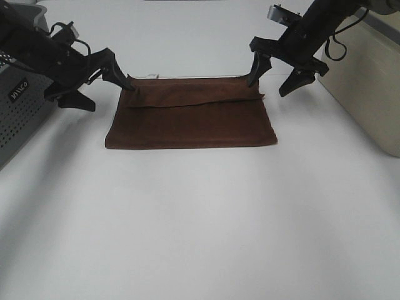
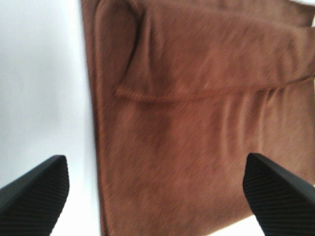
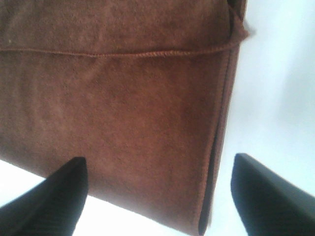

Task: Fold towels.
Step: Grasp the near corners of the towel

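Standing at the far corners of the folded towel (image 1: 190,122), which lies flat toward the tabletop's (image 1: 200,237) far edge, left gripper (image 1: 111,97) and right gripper (image 1: 267,87) gape wide, holding nothing. Judgement: upper hem falls short; pinch both layers evenly next.

On the white table (image 1: 200,219), a grey perforated plastic crate (image 1: 19,115) stands at the left edge and a beige bin (image 1: 369,81) at the right
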Controlling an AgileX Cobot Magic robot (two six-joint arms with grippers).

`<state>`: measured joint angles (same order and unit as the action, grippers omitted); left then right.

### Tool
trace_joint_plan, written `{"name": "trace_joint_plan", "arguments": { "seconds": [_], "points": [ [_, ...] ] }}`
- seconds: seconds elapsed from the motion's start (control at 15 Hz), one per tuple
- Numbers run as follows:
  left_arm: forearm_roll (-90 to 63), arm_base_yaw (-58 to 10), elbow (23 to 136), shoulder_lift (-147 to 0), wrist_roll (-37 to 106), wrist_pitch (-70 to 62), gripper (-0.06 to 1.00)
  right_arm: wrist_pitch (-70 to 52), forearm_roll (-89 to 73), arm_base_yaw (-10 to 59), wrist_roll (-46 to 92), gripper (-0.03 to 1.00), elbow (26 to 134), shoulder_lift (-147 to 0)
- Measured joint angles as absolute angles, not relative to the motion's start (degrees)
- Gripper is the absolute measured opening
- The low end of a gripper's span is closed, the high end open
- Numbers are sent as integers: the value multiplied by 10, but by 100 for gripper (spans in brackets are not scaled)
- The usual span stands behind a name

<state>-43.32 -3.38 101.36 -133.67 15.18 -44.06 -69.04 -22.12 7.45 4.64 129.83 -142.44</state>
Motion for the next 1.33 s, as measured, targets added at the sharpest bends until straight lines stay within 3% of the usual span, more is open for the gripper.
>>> {"name": "trace_joint_plan", "arguments": {
  "seconds": [0.27,0.6,0.93,1.07,1.13,1.2,1.27,1.33],
  "points": [
    [-425,-36,983,-1334,150,-451,90,-697,-221,74,45,75,1224,-1416],
    [-422,-63,983,-1342,150,-429,89,-698,-224,74,60,75,1221,-1427],
    [-428,-74,984,-1367,150,-413,72,-698,-242,74,61,70,1219,-1458],
    [-429,-80,984,-1369,150,-413,63,-698,-264,74,61,52,1219,-1467],
    [-429,-84,984,-1374,150,-416,44,-698,-275,74,61,29,1219,-1473],
    [-427,-85,984,-1376,150,-423,25,-698,-275,74,60,13,1219,-1474],
    [-422,-85,983,-1376,150,-430,8,-698,-275,74,58,2,1219,-1475],
    [-418,-85,983,-1376,146,-438,3,-698,-273,74,50,0,1219,-1474]
  ]
}}
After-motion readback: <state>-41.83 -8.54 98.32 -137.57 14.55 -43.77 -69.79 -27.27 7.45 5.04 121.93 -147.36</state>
